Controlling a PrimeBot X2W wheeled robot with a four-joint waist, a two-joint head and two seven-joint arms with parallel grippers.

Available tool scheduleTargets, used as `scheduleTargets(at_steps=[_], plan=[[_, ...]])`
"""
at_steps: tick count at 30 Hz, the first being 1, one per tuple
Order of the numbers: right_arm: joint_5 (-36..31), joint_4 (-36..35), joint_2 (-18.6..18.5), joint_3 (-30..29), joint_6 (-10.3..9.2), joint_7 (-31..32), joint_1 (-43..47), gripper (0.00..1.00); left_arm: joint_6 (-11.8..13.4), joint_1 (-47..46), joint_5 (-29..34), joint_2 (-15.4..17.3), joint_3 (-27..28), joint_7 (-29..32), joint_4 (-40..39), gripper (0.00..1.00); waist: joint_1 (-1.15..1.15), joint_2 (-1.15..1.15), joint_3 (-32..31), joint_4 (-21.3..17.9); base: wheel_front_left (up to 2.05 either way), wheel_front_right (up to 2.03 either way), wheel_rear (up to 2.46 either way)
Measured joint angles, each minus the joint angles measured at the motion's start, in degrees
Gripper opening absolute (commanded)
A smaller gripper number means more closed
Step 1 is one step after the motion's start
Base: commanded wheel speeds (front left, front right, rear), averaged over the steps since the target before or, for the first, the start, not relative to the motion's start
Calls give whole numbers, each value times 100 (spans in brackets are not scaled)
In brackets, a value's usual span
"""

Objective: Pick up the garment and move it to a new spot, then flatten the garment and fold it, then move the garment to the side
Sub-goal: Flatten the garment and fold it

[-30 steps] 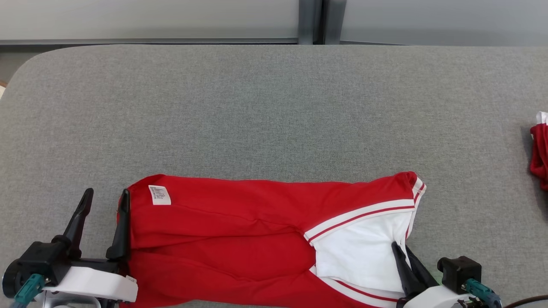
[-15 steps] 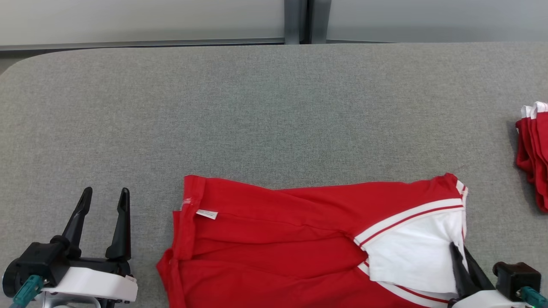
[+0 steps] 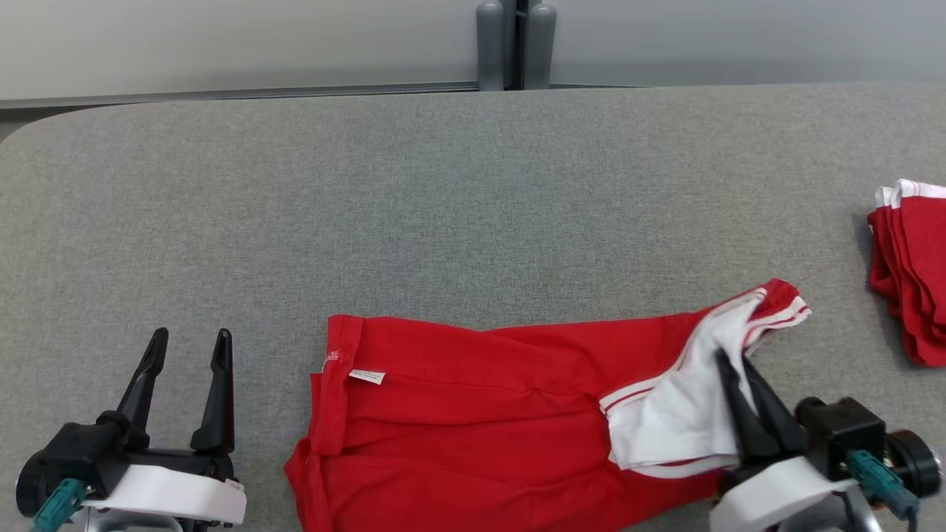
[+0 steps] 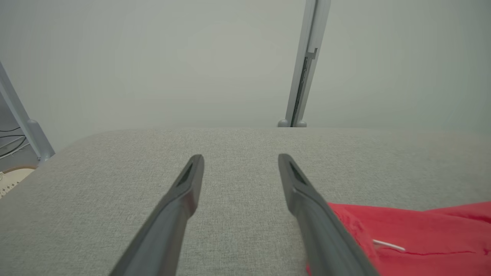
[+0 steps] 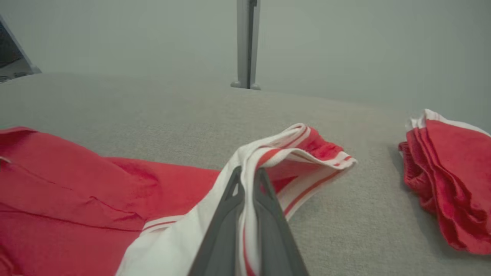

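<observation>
Head view has the garment (image 3: pixel 473 414) lying along the near edge of the bench (image 3: pixel 443 185), long axis running left to right across me. The waistband end with the little tag (image 3: pixel 367 376) points to my left, the striped white end to my right.

Right claw (image 3: pixel 732 360) is pinched tight on that white striped end. The right wrist view backs it up: cloth is sandwiched between the two fingers (image 5: pixel 226 214), and the hem is lifted a bit off the bench while the red part lies mostly flat. Left claw (image 3: pixel 191 336) is spread wide with nothing in it, sitting off the waistband end, near the cloth but clearly apart from it. In the left wrist view the red edge shows low on the right side.

So it's one grip at the right end, and everything else trails away to the left of that claw. There's a pile (image 3: pixel 913 273) of similar red stuff further right, well apart.

My guess is the next bit is folding the striped end left over the red part. Folding along the long axis should let it lie straight. Fold at an angle and I reckon the striped end twists or bunches.
</observation>
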Motion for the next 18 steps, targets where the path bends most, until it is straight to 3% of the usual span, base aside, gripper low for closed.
scheduleTargets(at_steps=[7,18], plan=[[445,-293,1,1473,-3,193,-617,0,-24,29,58,-97,-25,-1,42,100,0,0,-147,-23,0,0,0],[1991,999,-1,3757,-7,-388,-1806,0,-119,-43,85,-201,-141,0,172,100,0,0,-126,299,0,0,0]])
